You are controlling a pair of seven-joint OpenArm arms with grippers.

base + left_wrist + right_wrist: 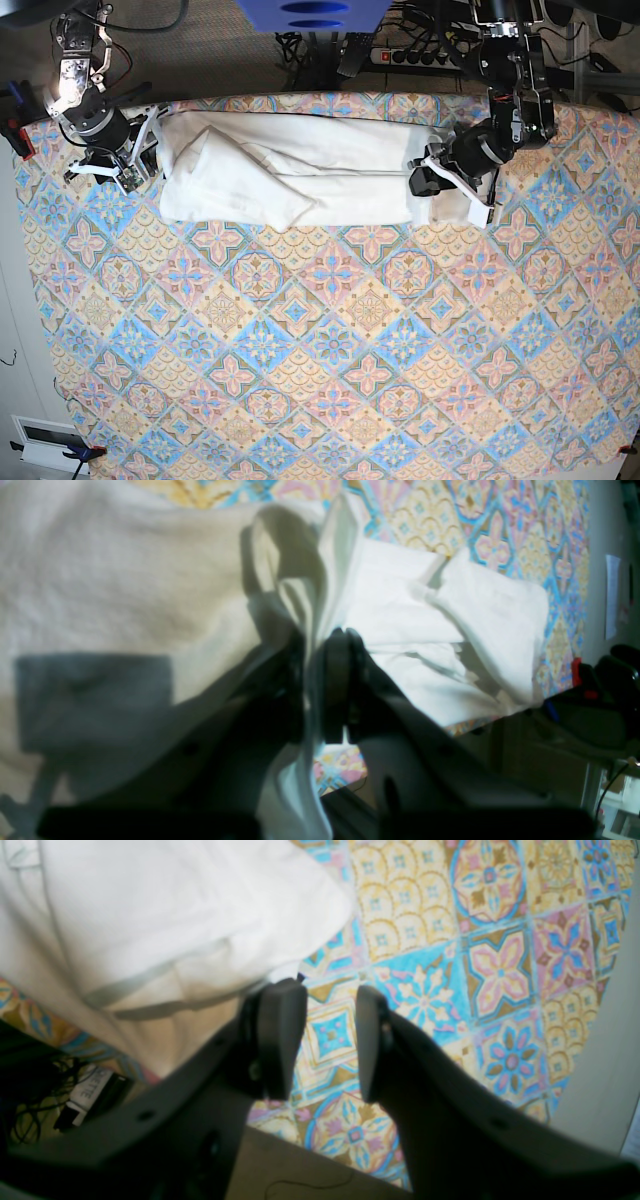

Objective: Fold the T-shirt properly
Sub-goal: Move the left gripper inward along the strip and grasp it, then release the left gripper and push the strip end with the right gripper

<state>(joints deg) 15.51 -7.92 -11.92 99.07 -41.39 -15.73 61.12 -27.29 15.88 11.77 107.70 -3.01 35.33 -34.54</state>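
Note:
The white T-shirt [290, 170] lies folded into a long band across the far side of the table, plain side up. My left gripper [428, 178] is at the band's right end. In the left wrist view the left gripper [320, 635] is shut on a pinched ridge of the T-shirt [425, 610], and white cloth runs down between its fingers. My right gripper [140, 152] sits just off the band's left end. Seen from the right wrist, the right gripper [330, 990] is open with only tablecloth between its fingers, and the T-shirt [150, 915] lies beside its left finger [280, 1030].
A tablecloth [330, 340] patterned in blue, pink and yellow covers the table. Behind the far edge are a power strip with cables [400, 55] and a blue object [310, 15]. A red clamp [18, 135] holds the cloth at the left edge.

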